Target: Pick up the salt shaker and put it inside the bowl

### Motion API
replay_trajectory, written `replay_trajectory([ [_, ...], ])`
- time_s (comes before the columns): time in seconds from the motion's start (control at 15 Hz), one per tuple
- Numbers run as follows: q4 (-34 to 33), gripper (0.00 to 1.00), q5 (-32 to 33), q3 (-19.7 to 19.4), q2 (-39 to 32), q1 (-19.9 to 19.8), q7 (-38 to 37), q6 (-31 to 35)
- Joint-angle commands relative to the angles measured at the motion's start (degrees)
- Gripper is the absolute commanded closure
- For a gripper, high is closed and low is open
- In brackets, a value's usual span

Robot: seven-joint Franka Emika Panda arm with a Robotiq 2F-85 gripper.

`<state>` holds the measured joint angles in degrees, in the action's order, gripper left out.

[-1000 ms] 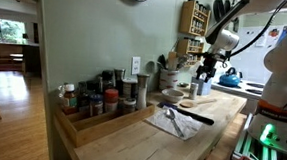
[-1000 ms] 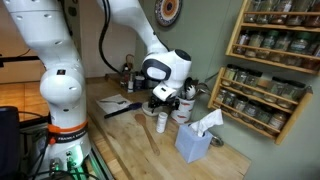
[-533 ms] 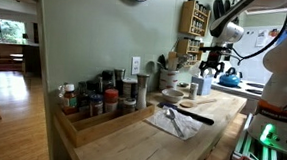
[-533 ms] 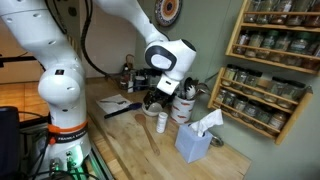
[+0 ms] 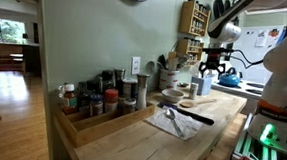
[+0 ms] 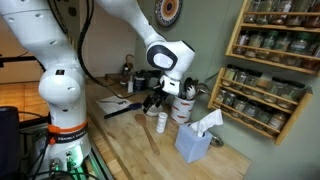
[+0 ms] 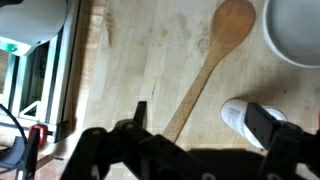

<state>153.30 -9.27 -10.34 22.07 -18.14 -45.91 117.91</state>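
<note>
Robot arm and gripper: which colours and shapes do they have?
The arm is glossy white, with thick rounded segments and a black cable beside it. The gripper is black; its two fingers look dark and blocky in the wrist view.

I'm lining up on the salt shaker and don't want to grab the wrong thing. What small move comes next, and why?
Probably nudge the open pincer sideways toward the salt shaker before lowering. In the wrist view the shaker sits close beside one finger, off centre, while the wooden spoon handle lies under the middle of the gap.
</note>
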Motion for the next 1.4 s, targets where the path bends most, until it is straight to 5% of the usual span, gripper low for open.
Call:
replay_trajectory([
  [0.0,0.55,0.0,5.07,1.42,2.58,0.02,5.62,-5.71],
  [0.33,-0.32,0.0,9.48,2.36,3.11,0.7,17.19,-8.96],
  [1.2,-0.42,0.0,13.25,-1.22,2.35,4.21,55.66,-5.17],
  [1.33,-0.44,0.0,12.3,-0.61,2.31,3.54,51.5,-6.05],
])
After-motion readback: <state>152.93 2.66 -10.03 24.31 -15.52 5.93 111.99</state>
